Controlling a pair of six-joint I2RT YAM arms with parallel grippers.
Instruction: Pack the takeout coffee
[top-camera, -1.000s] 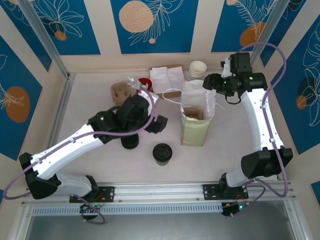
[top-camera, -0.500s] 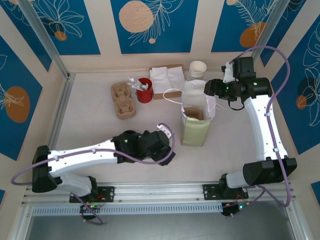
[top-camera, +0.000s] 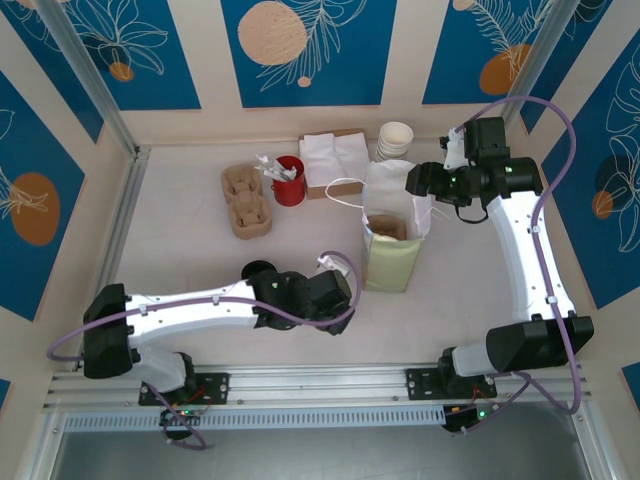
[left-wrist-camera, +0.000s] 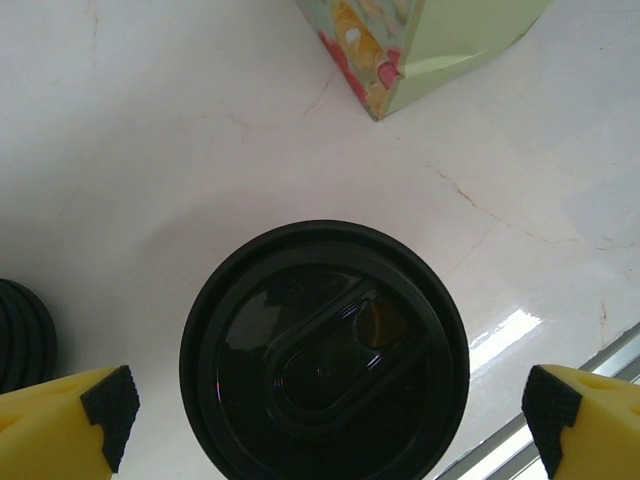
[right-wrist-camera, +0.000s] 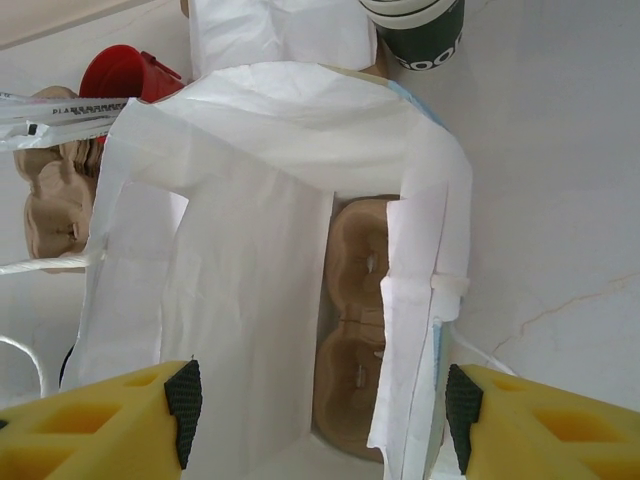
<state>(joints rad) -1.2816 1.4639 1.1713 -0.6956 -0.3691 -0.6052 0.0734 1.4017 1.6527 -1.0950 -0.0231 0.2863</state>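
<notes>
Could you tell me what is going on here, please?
The left hand hovers open over the takeout coffee cup, capped with a round black plastic lid, without touching it. The right hand is at the mouth of the pale green, white-lined paper bag, which stands open with a brown cardboard cup carrier inside. The cup is not yet packed.

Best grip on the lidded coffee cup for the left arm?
The coffee cup stands upright, with its round lid centred under the open left gripper. Probably best to come straight down and close on the sidewall just below the lid rim.
</notes>
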